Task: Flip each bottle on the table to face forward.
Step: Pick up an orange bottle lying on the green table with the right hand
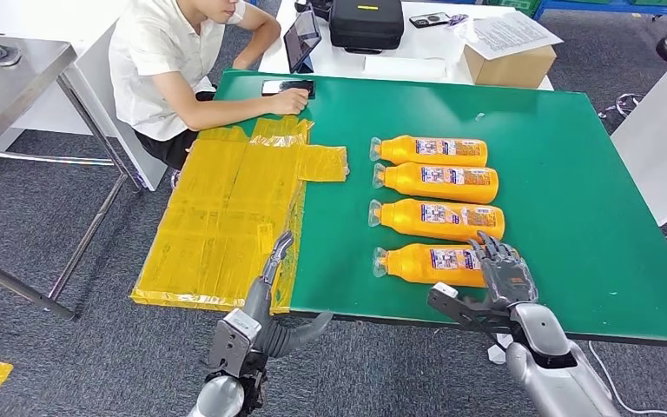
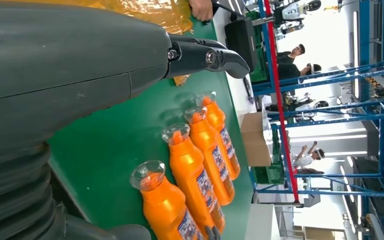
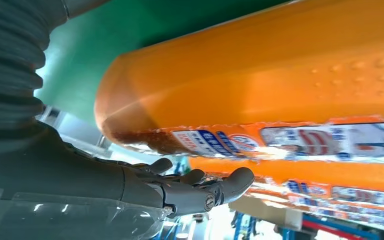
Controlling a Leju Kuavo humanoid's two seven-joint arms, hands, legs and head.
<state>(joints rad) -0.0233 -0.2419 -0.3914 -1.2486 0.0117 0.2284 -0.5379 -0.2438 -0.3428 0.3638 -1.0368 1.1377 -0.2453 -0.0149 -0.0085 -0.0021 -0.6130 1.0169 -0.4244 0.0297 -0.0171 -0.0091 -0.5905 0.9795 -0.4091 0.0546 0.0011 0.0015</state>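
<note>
- Four orange plastic bottles with clear caps lie on their sides in a row on the green table top (image 1: pixel 573 174), caps pointing to our left, printed labels facing up. We count the farthest bottle (image 1: pixel 430 150), the second bottle (image 1: pixel 437 181), the third bottle (image 1: pixel 439 218) and the nearest bottle (image 1: pixel 425 263), each just beside the next.
- Our right hand (image 1: pixel 504 271) sits over the base end of the nearest bottle, near the table's front edge. Its fingers (image 3: pixel 200 187) are loosely curled and slightly apart; in the right wrist view they lie just beside the bottle's base, and we cannot tell whether they touch it. The hand grips nothing.
- Our left hand (image 1: pixel 269 269) hangs at the table's front edge, over the yellow plastic sheeting (image 1: pixel 226 208), well apart from the bottles. Its fingers point forward, close together and nearly straight, holding nothing.
- A person in a white shirt (image 1: pixel 169 61) sits at the far left corner, one hand resting by a dark phone (image 1: pixel 287 87).
- A cardboard box (image 1: pixel 511 61) and a black case (image 1: pixel 366 23) stand on the white table beyond.
</note>
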